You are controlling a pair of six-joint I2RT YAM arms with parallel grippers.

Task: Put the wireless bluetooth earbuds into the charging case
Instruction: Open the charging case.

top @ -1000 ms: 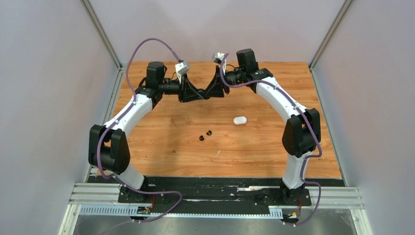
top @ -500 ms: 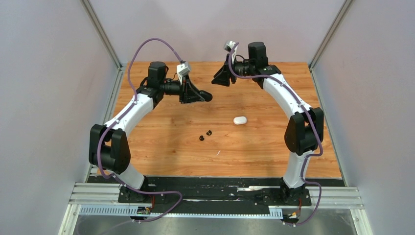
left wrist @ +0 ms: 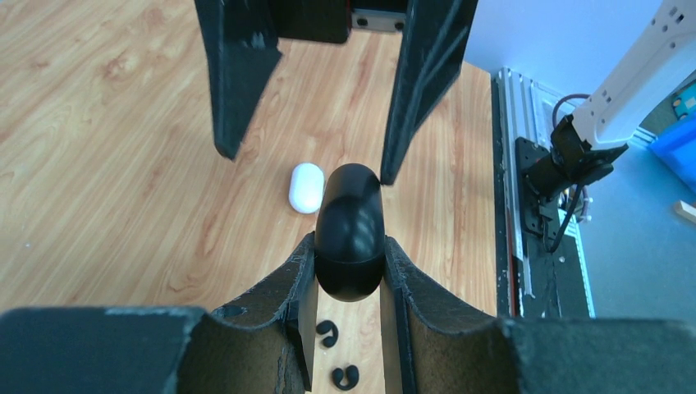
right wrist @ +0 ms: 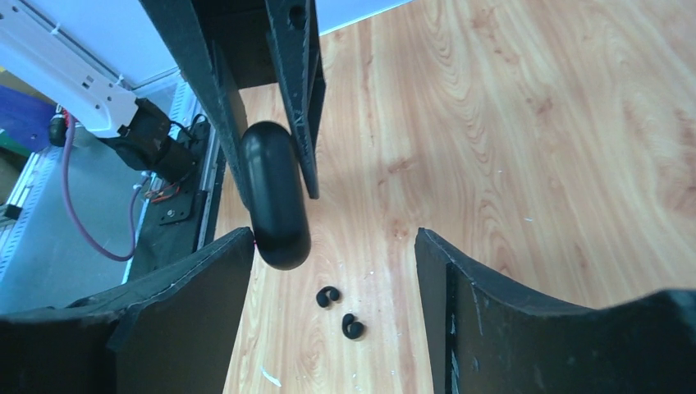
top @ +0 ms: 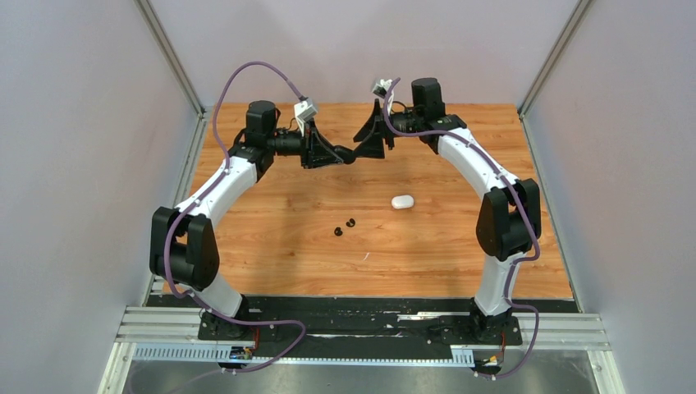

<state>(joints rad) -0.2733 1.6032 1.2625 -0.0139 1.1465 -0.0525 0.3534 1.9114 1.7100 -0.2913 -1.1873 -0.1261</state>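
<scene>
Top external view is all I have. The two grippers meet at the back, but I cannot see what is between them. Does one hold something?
Observer: Yes. The left gripper is shut on a black case, pill-shaped.
Operator: Does the other arm grip it too?
Observer: No. The right gripper is open; the case's end lies beside one finger, and the other stands clear.
Operator: Is the lid open?
Observer: No open lid shows in either wrist view.

We see a black case (left wrist: 350, 222) of glossy, smooth plastic; a white case (left wrist: 306, 187), smooth with a soft sheen; a surface (left wrist: 107, 164) of satin wood grain; the left hand (left wrist: 349, 256), matt, rough-edged black plastic.
</scene>
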